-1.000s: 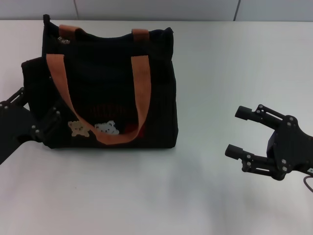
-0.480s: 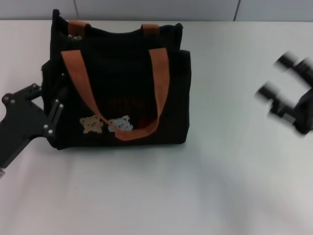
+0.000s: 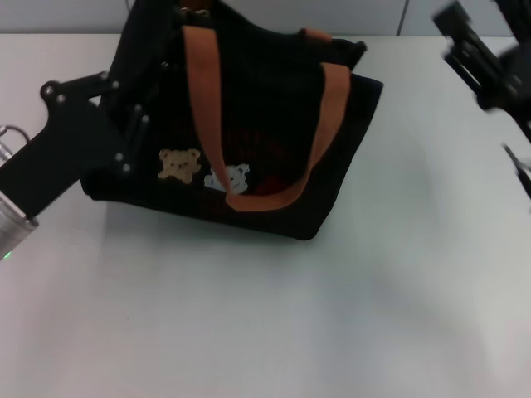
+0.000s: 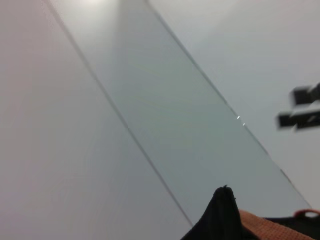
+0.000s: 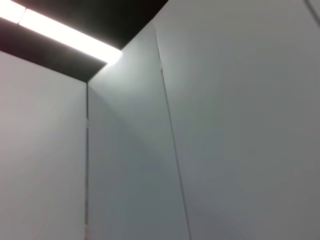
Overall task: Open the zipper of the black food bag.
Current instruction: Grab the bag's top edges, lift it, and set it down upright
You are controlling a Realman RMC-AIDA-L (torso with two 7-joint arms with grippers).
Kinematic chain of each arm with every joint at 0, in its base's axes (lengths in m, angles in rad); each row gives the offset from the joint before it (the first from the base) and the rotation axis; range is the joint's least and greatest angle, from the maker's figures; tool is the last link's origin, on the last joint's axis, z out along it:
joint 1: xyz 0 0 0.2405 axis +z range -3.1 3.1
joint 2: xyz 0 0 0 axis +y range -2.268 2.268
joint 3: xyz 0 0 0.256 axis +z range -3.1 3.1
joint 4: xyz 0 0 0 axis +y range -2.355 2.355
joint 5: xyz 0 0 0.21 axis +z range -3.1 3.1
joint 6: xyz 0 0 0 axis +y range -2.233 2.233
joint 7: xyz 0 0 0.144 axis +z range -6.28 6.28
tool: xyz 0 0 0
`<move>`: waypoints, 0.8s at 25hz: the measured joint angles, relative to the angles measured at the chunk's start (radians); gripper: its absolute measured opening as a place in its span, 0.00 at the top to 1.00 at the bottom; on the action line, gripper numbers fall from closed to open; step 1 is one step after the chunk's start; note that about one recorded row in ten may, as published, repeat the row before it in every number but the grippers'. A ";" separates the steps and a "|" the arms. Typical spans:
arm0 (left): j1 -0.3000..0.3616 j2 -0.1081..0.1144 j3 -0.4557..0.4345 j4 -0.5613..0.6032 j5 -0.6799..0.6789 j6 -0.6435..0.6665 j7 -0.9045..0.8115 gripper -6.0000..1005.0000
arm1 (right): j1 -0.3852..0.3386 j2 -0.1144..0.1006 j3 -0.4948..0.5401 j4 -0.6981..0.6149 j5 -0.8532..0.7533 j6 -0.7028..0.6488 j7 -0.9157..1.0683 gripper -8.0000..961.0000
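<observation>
The black food bag, with orange-brown handles and two bear patches on its front, stands tilted on the white table, its left end raised. My left gripper is shut on that left end, one finger above and one below it. The zipper on the top rim cannot be made out. In the left wrist view only a black corner of the food bag and a bit of orange handle show. My right gripper hangs open at the far right, high above the table and apart from the bag; the right gripper also shows far off in the left wrist view.
A grey wall runs behind the table's back edge. The right wrist view shows only wall panels and a ceiling light.
My left gripper has pushed the bag to the right and tipped it, lifting its left end. My right gripper has risen from near the table at the right toward the upper right.
</observation>
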State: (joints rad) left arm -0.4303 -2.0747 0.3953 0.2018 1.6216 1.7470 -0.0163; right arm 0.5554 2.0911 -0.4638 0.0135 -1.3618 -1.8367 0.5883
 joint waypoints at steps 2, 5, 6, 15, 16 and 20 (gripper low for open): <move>-0.019 -0.001 0.001 -0.002 0.000 0.014 0.036 0.87 | 0.051 0.001 0.020 0.028 0.011 0.066 -0.013 0.13; -0.046 -0.001 0.012 0.003 0.000 0.051 0.073 0.88 | 0.111 0.002 0.048 0.072 0.019 0.181 -0.047 0.13; -0.054 -0.001 0.019 0.008 0.000 0.071 0.086 0.88 | 0.127 0.002 0.050 0.088 0.018 0.222 -0.064 0.13; -0.112 -0.004 0.094 0.033 0.001 0.149 0.106 0.88 | 0.099 0.001 0.037 0.205 -0.149 0.441 -0.087 0.13; -0.117 -0.005 0.132 0.006 -0.001 0.153 0.146 0.88 | 0.094 0.001 0.035 0.210 -0.171 0.457 -0.086 0.13; -0.121 -0.005 0.181 -0.053 -0.004 0.154 0.240 0.88 | 0.081 0.001 0.036 0.222 -0.244 0.518 -0.078 0.13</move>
State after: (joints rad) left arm -0.5515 -2.0795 0.5760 0.1489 1.6180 1.9006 0.2238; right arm 0.6367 2.0923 -0.4280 0.2357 -1.6055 -1.3183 0.5098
